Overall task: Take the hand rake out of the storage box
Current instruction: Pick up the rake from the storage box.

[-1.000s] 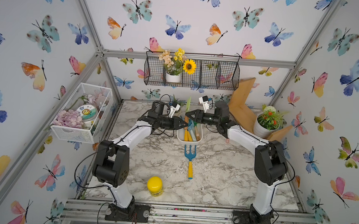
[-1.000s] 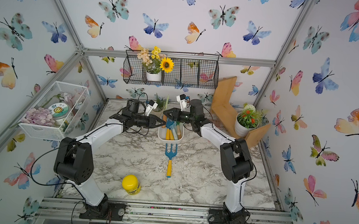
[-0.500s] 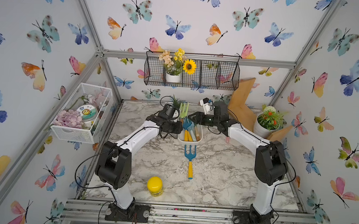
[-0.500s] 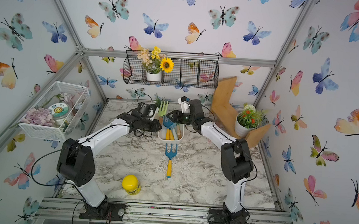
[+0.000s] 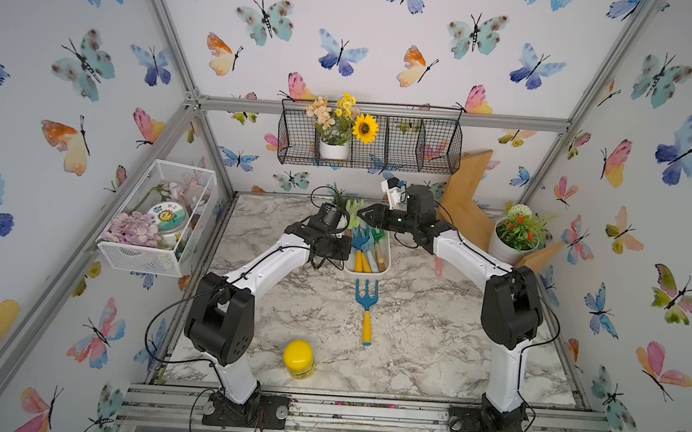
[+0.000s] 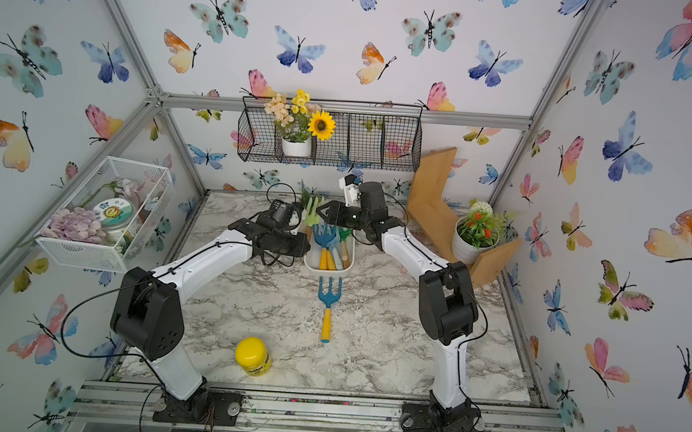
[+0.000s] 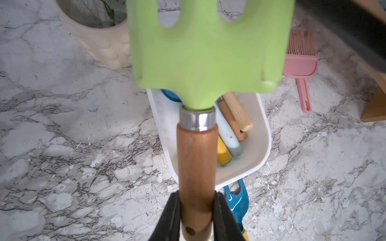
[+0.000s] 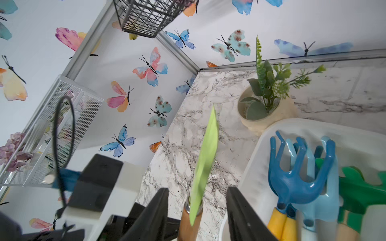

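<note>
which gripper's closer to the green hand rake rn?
Left. The left gripper is shut on the wooden handle of the green hand rake; the right gripper is open, jaws either side of its head, not touching.

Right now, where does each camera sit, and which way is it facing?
Top views: twin eyes high above the front, looking down toward the back wall; left arm and right arm show base to wrist.
Left wrist: on the left arm, looking along the left pincer, shut on the handle of the green rake, box below.
Right wrist: on the right arm, facing the back left corner; the open right pincer frames the rake edge-on.
Shared: both wrist views show the green rake and the box; both top views nearly match.
</note>
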`<state>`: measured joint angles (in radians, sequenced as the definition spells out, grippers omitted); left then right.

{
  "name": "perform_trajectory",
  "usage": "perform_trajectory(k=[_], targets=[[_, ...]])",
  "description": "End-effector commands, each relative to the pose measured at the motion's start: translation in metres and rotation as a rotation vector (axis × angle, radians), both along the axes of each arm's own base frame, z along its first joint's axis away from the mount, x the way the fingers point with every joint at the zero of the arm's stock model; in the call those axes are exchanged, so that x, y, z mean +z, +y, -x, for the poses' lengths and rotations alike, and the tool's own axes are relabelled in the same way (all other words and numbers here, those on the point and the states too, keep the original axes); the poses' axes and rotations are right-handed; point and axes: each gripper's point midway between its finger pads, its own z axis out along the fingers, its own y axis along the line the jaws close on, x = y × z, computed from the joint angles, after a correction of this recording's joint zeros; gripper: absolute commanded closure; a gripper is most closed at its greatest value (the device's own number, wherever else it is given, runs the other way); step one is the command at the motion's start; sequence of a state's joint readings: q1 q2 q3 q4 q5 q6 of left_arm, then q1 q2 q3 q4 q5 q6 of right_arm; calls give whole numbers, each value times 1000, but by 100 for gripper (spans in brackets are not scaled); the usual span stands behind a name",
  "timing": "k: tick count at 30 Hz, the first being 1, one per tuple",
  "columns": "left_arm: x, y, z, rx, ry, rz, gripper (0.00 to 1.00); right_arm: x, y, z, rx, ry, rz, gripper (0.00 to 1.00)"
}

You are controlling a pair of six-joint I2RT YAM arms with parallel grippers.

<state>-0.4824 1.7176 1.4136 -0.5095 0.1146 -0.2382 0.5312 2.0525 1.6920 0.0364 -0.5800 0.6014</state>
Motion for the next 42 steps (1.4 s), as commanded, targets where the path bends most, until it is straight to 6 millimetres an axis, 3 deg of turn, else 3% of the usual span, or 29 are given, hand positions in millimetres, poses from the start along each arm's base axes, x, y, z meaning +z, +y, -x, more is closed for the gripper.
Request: perform_trajectory(k=[1,4,7,14,18,20,27,31,36,42], targets=[[3,3,1,-3,-24,-30,90,-7,7,-4,-14,22,12,51],[3,1,3,-14,-26,-34,89,-8,11,-5,-10,30,3,57],[0,1,4,-12,-25,-41,88,-12,14,-5,-15,49,1,69],[-1,6,2,22,-40,-54,81,-18,6,0,-65,113,-9,87],[6,8,2,38,-46,-34,58,-15,2,6,-69,114,-14,90],[13,11,3,40,-40,7,52,-13,-1,9,-56,94,3,91],[39,43,10,63,17,321,44,-13,-28,18,-50,99,40,92],[41,40,19,19,-9,256,40,-15,-34,24,-63,133,42,91],[35,19,30,31,-82,18,37,-15,-40,18,-158,203,14,92],[26,3,28,37,-126,-78,35,-11,-39,13,-261,262,-10,92]])
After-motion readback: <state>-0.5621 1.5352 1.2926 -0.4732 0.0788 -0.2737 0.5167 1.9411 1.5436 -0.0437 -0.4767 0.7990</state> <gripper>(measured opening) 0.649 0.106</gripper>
